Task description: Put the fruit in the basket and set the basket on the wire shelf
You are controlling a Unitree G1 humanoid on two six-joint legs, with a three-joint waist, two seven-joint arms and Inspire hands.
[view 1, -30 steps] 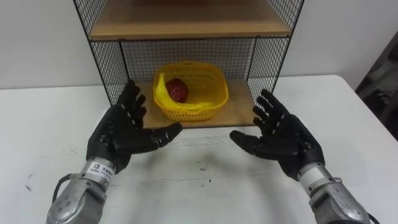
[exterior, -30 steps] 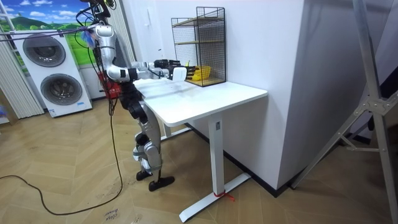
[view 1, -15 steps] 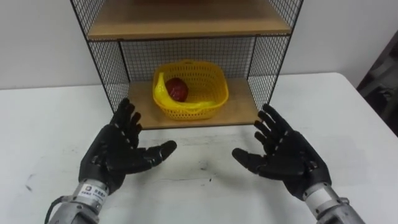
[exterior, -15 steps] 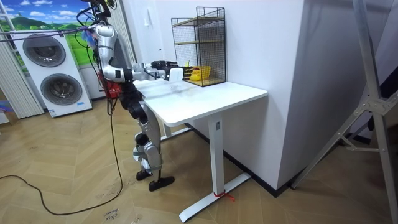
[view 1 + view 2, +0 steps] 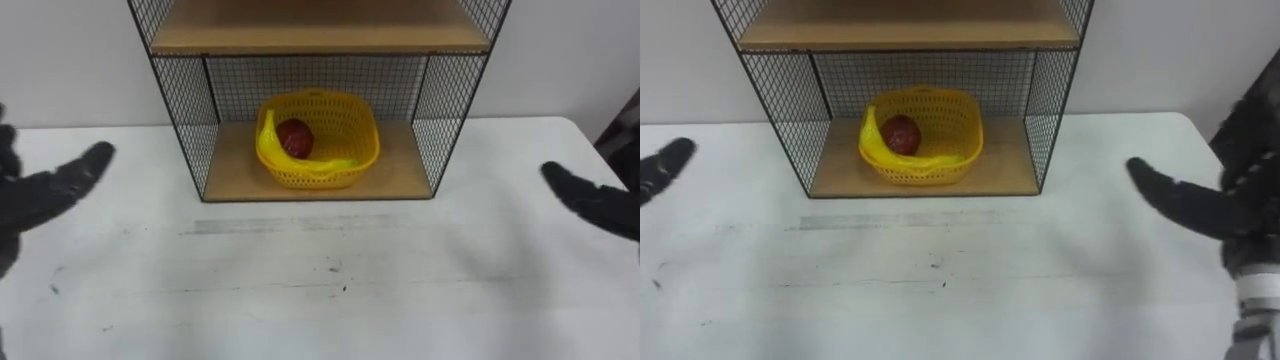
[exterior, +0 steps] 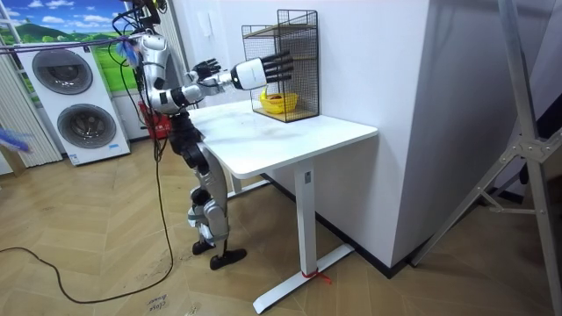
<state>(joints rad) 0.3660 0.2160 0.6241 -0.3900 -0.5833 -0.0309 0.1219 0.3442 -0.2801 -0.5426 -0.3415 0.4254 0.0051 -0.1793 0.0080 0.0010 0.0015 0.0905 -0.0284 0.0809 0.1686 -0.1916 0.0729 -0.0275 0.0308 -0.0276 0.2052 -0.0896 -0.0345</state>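
- Left hand point(image 5: 35, 198), right hand point(image 5: 598, 203): a second ago side by side before the shelf point(image 5: 190, 120); now swung wide to the view's edges and raised. Fingers straight and apart, holding nothing.
- Basket point(image 5: 345, 170): on the shelf's lower board, unmoved, well apart from both hands.
- Contents: red fruit point(image 5: 294, 138) and banana point(image 5: 268, 145), both inside the basket.
- Judgement: fruit loaded, basket placed; the task looks complete and the arms are clearing away.
- Table point(image 5: 320, 290): bare before the shelf apart from small dark specks.
- Upper board point(image 5: 320, 38): nothing visible on it.
- Washers point(image 6: 75, 105): behind the robot.
- Obstructions: none seen.
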